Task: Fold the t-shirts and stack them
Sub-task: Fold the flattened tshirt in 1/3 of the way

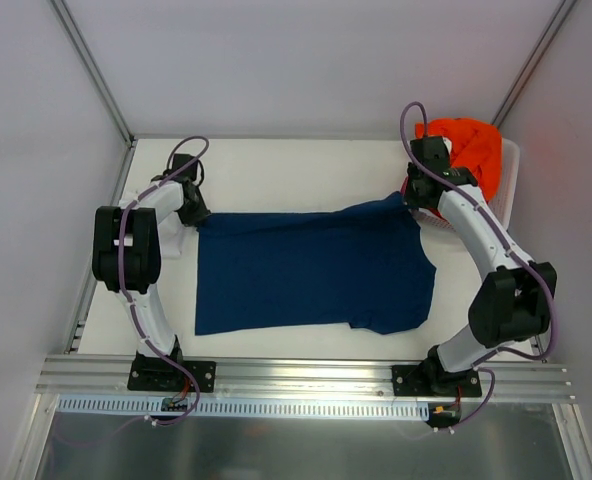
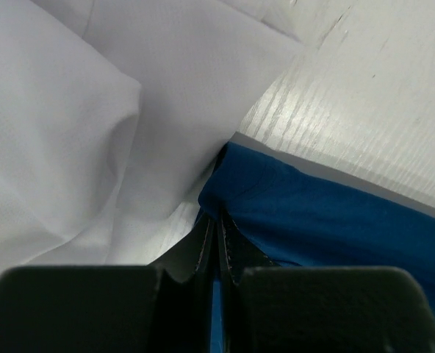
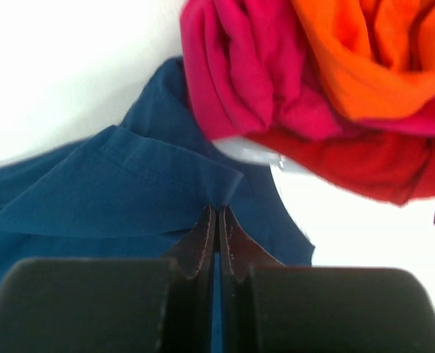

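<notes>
Top external | both claws, left claw [image 1: 198,214] and right claw [image 1: 409,196], pinch navy t-shirt [image 1: 311,270]

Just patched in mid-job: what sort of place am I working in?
Likely a lab test cell: white tabletop enclosed by plain panels on aluminium framing, with a navy t-shirt spread out.

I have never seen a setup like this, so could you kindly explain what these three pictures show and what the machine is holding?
Two small robot arms are bolted to the table's near edge. One picture looks down from above; the other two come from cameras on each wrist, looking past dark fingers. A navy t-shirt lies spread out. The left gripper pinches one far corner, beside white cloth. The right gripper pinches the opposite far corner, near a white basket holding an orange shirt and a magenta-pink shirt.
</notes>
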